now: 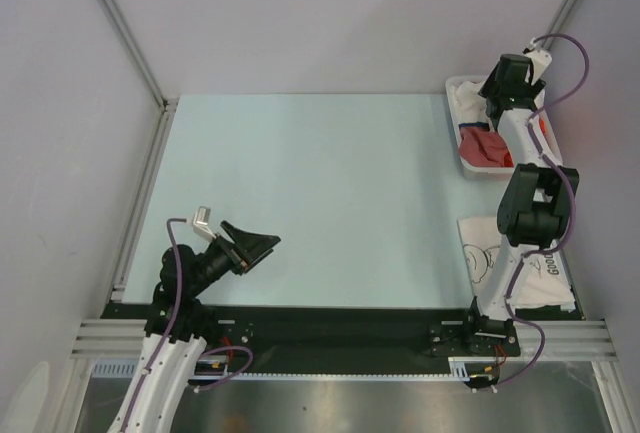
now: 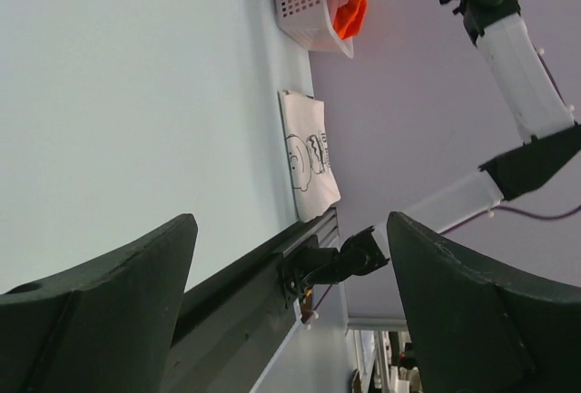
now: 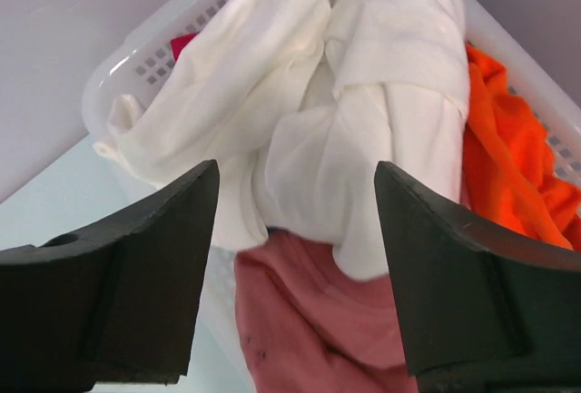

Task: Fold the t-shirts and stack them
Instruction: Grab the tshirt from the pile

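Observation:
A white lattice basket (image 1: pixel 464 161) at the far right holds a heap of t-shirts. A plain white shirt (image 3: pixel 363 121) lies on top of a pink one (image 3: pixel 336 320), with an orange one (image 3: pixel 508 157) beside them and a red scrap (image 3: pixel 184 44) at the rim. My right gripper (image 3: pixel 297 168) hangs open just above the white and pink cloth, holding nothing. A folded white shirt with black cartoon print (image 1: pixel 486 251) lies at the near right by the right arm's base. My left gripper (image 1: pixel 262 245) hovers open and empty near the table's front left.
The light blue table (image 1: pixel 320 193) is bounded by grey walls with metal rails along the left and near edges. In the left wrist view, the printed shirt (image 2: pixel 309 152), the basket (image 2: pixel 300 3) and the right arm (image 2: pixel 517 57) appear across the table.

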`<control>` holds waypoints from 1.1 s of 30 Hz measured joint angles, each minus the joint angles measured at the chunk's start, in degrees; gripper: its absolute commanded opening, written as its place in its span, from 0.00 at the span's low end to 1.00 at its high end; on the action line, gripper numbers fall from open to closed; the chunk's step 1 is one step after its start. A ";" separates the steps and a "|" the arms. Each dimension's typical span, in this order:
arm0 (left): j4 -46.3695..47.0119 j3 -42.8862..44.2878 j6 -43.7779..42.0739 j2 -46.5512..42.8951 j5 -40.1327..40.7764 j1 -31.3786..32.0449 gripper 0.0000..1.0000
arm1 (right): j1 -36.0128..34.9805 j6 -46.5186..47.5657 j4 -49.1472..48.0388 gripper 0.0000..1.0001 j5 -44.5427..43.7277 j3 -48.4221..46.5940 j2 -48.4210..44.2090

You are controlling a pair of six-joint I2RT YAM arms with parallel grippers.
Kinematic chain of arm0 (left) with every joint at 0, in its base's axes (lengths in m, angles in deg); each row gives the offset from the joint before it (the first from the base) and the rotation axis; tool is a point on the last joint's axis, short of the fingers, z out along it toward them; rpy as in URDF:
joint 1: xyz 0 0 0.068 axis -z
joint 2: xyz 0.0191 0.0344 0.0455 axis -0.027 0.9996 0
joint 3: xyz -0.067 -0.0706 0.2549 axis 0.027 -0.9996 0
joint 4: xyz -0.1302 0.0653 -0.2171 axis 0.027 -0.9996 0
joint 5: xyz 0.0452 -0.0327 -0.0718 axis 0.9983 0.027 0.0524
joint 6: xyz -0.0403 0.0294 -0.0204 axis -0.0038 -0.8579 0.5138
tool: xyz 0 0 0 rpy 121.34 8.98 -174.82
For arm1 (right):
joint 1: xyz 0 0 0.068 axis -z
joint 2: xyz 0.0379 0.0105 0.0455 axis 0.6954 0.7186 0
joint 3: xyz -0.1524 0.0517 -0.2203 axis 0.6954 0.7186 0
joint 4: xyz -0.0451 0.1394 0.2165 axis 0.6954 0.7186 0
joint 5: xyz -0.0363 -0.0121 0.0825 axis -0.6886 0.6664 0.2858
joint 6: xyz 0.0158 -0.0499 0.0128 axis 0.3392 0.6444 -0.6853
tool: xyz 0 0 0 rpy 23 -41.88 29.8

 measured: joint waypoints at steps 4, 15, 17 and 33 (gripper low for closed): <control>0.33 0.00 -2.45 0.74 -1.38 0.00 0.91 | 0.00 0.79 0.83 0.74 -1.42 -6.78 6.51; -0.15 1.70 -6.88 2.56 -2.29 0.02 0.89 | -0.48 1.22 5.55 0.25 -9.68 -20.11 18.49; -0.35 2.16 -7.43 2.67 -2.32 0.02 0.89 | -0.42 1.20 6.08 0.00 -9.90 -21.94 19.43; -1.84 3.69 -8.28 6.10 -3.04 0.02 0.86 | -0.74 1.46 9.25 0.00 -9.38 -26.01 9.27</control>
